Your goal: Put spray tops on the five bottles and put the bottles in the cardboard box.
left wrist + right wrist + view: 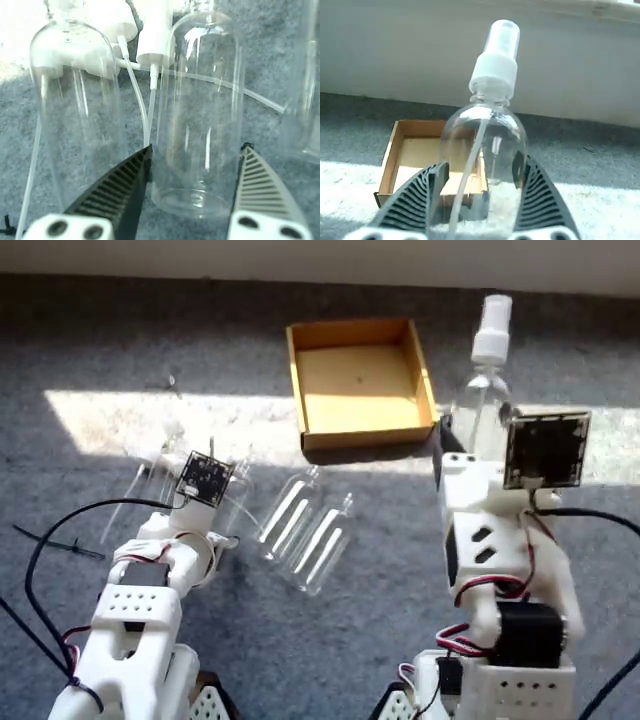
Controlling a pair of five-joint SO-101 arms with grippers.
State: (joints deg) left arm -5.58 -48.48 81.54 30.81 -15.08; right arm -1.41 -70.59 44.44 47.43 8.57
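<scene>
My right gripper (482,167) is shut on a clear bottle (485,145) with a white spray top (495,55), held upright above the carpet to the right of the cardboard box (360,380). The same bottle (483,390) stands tall in the high view. My left gripper (196,148) is open, its fingers on either side of a clear capless bottle (200,120) lying on the carpet. A second bare bottle (75,115) lies beside it. Loose white spray tops (155,30) with thin tubes lie just beyond them. Two more capless bottles (305,525) lie side by side in the middle.
The box is open with nothing inside and sits at the far middle of the grey carpet (400,570). A black cable tie (60,545) and the left arm's cables lie at the left. A pale wall (395,50) runs behind the box.
</scene>
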